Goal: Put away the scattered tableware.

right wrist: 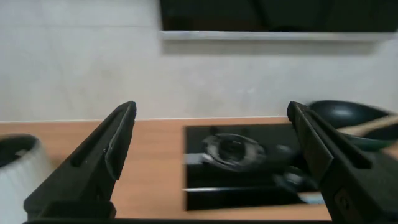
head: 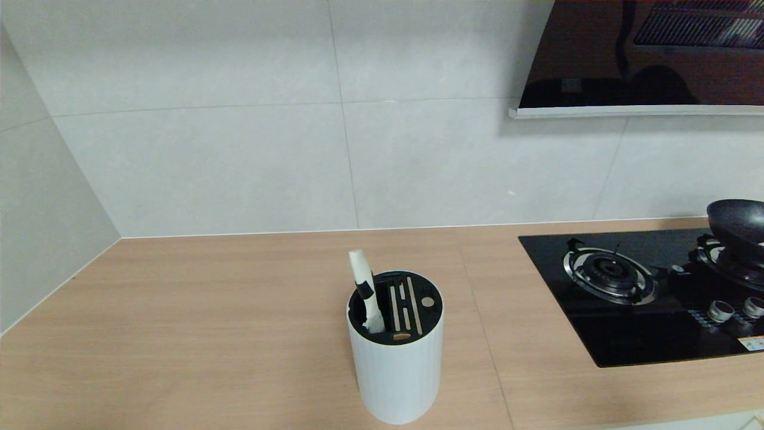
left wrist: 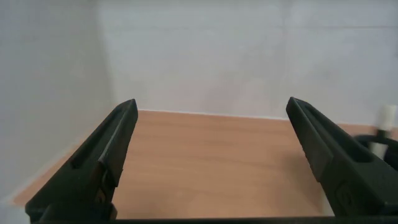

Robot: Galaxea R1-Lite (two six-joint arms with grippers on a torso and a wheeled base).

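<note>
On the head camera I see the white utensil holder (head: 397, 364) standing upright on the wooden desk (head: 209, 310), near the front edge and well left of the black gas hob (head: 644, 298). One utensil (head: 364, 280) with a white, black-patched handle stands in the open compartment on the left side of the holder's black slotted top. It leans slightly, and its working end is hidden inside. A dark pan (head: 737, 221) sits on the hob's right burner, below the range hood (head: 644, 54). My left gripper (left wrist: 211, 106) hangs over the desk near the wall corner, its fingers (left wrist: 102, 152) spread wide with nothing between them. My right gripper (right wrist: 211, 109) faces the hob, its fingers (right wrist: 99, 155) just as wide and empty.
</note>
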